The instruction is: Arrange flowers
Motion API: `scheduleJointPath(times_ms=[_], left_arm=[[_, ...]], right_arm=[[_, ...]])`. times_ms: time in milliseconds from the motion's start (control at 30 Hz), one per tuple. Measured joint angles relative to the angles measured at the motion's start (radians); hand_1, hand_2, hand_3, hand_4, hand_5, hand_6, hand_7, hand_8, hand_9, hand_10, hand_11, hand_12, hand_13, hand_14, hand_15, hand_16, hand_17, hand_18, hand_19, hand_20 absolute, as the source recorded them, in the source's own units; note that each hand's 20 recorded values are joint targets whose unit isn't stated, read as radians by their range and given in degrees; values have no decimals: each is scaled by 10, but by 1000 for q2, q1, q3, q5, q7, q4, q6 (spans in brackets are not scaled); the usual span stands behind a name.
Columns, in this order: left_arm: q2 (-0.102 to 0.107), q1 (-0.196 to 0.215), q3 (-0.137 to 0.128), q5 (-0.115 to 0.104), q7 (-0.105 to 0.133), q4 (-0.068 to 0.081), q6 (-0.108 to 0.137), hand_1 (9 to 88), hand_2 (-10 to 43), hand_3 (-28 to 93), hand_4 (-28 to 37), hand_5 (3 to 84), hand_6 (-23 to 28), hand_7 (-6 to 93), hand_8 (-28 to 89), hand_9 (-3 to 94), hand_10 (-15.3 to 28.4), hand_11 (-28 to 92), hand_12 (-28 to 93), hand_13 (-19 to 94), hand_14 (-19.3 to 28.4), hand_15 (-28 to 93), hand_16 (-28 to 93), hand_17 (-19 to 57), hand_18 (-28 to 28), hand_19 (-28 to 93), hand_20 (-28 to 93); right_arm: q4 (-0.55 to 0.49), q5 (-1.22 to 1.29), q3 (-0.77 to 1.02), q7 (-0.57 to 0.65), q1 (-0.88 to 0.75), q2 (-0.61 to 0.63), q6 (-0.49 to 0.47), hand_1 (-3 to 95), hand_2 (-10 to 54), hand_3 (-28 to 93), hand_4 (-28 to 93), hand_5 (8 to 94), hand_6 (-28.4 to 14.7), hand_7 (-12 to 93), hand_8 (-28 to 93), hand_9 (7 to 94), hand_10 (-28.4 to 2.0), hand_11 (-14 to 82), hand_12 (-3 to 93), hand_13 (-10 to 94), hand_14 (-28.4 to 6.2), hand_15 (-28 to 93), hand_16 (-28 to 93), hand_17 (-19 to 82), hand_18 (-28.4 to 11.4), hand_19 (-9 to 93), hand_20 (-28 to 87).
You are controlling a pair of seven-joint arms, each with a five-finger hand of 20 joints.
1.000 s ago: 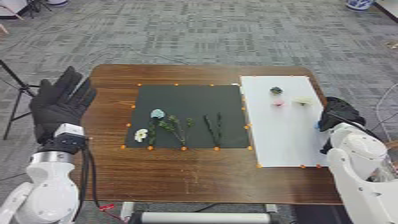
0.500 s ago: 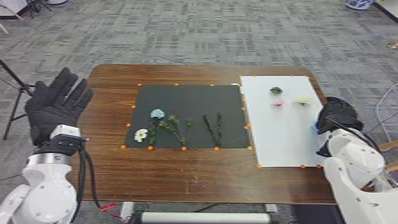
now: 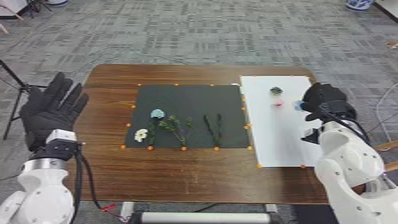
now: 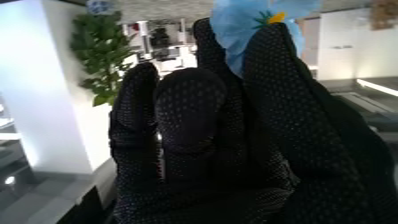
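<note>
From the left, in the head view, we have the left hand [image 3: 46,122] beside the tabletop [image 3: 213,180], its fingers [image 3: 58,90] straight and spread, holding nothing. Next, on the dark mat [image 3: 191,95], lie the white flower [image 3: 141,134], the pale blue bloom [image 3: 157,113], the leafy sprigs [image 3: 178,131] and two dark stems [image 3: 210,127]. Further right, the white sheet [image 3: 271,150] carries the dark flower head [image 3: 276,90] and, just below it, the pink flower [image 3: 277,102]. Just beside that one is the blue flower [image 3: 299,105] at the tips of the right hand [image 3: 330,102]; how high it is above the sheet we cannot tell. Its fingers are nearly closed, nipping the flower by its petals. We judge it light, soft and easily creased, likely cloth or paper, so a gentle pinch low behind the centre would suit it better than the petal edge; squeezed hard, it could fold or slip out. The head view gives us the layout across both surfaces, while the right wrist view gives us the pinch close up and the flower's yellow centre [image 4: 277,17].
</note>
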Motion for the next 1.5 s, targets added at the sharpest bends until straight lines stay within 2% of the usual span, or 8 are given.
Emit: scheduleJointPath(times_ms=[233, 433, 533, 767, 900, 967, 1100, 1500], left_arm=[[-10, 8, 0, 0, -1, 0, 0, 238, 176, 664, -283, 389, 74, 109, -102, 305, 128, 157, 54, 238, 138, 177, -33, -64, 139, 336, 76], [-31, 18, -5, -2, -4, 0, 2, 326, 206, 442, -283, 391, 73, 108, -103, 307, 128, 157, 52, 237, 139, 179, -33, -64, 139, 337, 78], [-41, 30, -9, -3, -5, 0, 4, 349, 210, 389, -283, 392, 74, 107, -101, 307, 130, 155, 53, 236, 140, 180, -33, -65, 140, 338, 78], [-49, 60, -21, -4, -5, -5, 11, 314, 202, 458, -283, 392, 75, 104, -100, 308, 130, 154, 53, 237, 140, 181, -34, -65, 139, 339, 77], [-49, 63, -20, -3, -6, -6, 11, 309, 201, 471, -283, 392, 75, 104, -99, 308, 130, 154, 54, 237, 140, 181, -34, -65, 140, 339, 77], [-49, 61, -17, -2, -8, -6, 11, 275, 196, 541, -283, 392, 76, 104, -99, 308, 130, 154, 54, 237, 139, 181, -34, -66, 140, 340, 77], [-48, 56, -13, 0, -17, -6, 11, 247, 188, 616, -283, 392, 76, 107, -100, 308, 129, 157, 54, 237, 139, 182, -35, -66, 139, 341, 77], [-45, 38, -7, 10, -48, 0, 12, 237, 165, 648, -283, 390, 76, 107, -101, 306, 129, 158, 52, 235, 138, 185, -37, -67, 139, 342, 75]], right_arm=[[41, 14, -134, -64, 88, -106, 0, 577, -69, 673, -283, 757, 6, 276, 12, 802, -83, 65, 252, 753, -63, 666, 294, 386, -195, 783, 320], [116, 12, -281, -139, 193, -191, -6, 576, -70, 674, -283, 757, 6, 277, 11, 799, -84, 67, 249, 751, -63, 663, 296, 384, -195, 781, 320], [153, 3, -335, -179, 241, -230, -17, 575, -70, 676, -283, 758, 7, 277, 9, 799, -84, 68, 248, 751, -63, 662, 295, 383, -195, 780, 321], [295, -93, -406, -287, 348, -331, -48, 575, -71, 676, -283, 758, 6, 276, 4, 798, -84, 69, 249, 750, -63, 661, 296, 382, -194, 777, 322], [414, -121, -395, -288, 398, -425, -81, 574, -71, 678, -283, 757, 7, 278, 2, 796, -85, 69, 248, 749, -64, 660, 297, 382, -194, 776, 322], [453, -132, -393, -288, 410, -463, -92, 573, -73, 681, -283, 756, 8, 279, 0, 795, -85, 70, 248, 748, -64, 659, 297, 382, -195, 776, 323], [452, -163, -420, -279, 407, -493, -107, 572, -74, 685, -283, 757, 6, 278, -4, 789, -88, 70, 245, 748, -65, 658, 297, 381, -197, 776, 323], [425, -207, -467, -245, 354, -516, -112, 565, -82, 695, -277, 748, 0, 267, -7, 777, -90, 77, 240, 750, -66, 654, 295, 383, -202, 777, 320]])
